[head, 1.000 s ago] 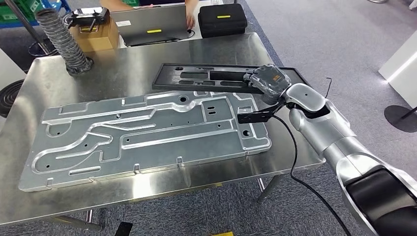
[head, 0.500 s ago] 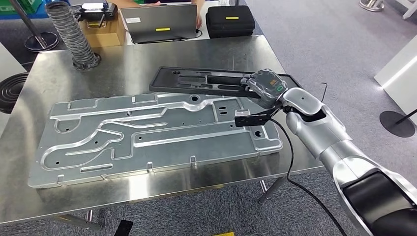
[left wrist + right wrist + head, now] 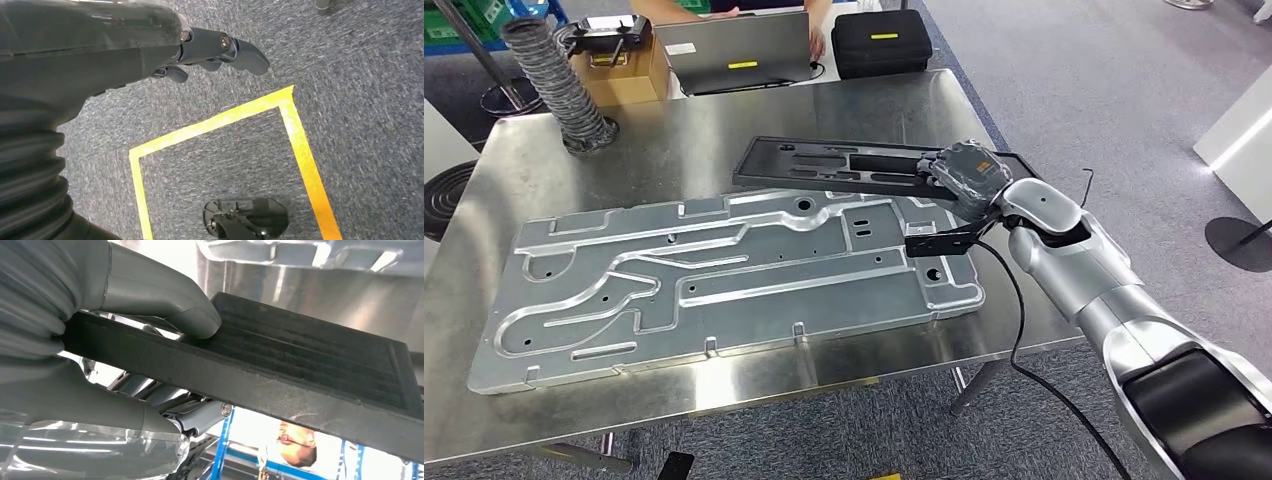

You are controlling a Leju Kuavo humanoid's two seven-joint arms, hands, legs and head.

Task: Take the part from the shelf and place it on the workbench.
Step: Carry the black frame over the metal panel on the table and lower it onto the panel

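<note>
The part [image 3: 844, 165] is a long flat black panel with cut-outs. It lies across the back right of the steel workbench [image 3: 674, 140], just behind a large aluminium plate [image 3: 724, 275]. My right hand [image 3: 969, 172] grips its right end. In the right wrist view the fingers press on the part [image 3: 300, 360], with the thumb under it. I cannot tell whether its far end touches the bench. My left hand [image 3: 200, 47] hangs over the carpet, fingers loosely extended and holding nothing.
At the back of the bench stand a grey ribbed hose [image 3: 549, 80], a cardboard box [image 3: 624, 65], a laptop [image 3: 734, 45] and a black case [image 3: 882, 42]. A person's hand [image 3: 814, 40] rests by the laptop. A black cable [image 3: 1014, 330] hangs from my right wrist.
The whole picture has swayed sideways and back, so the camera moved. My right hand keeps its grip on the part at about the same spot over the bench.
</note>
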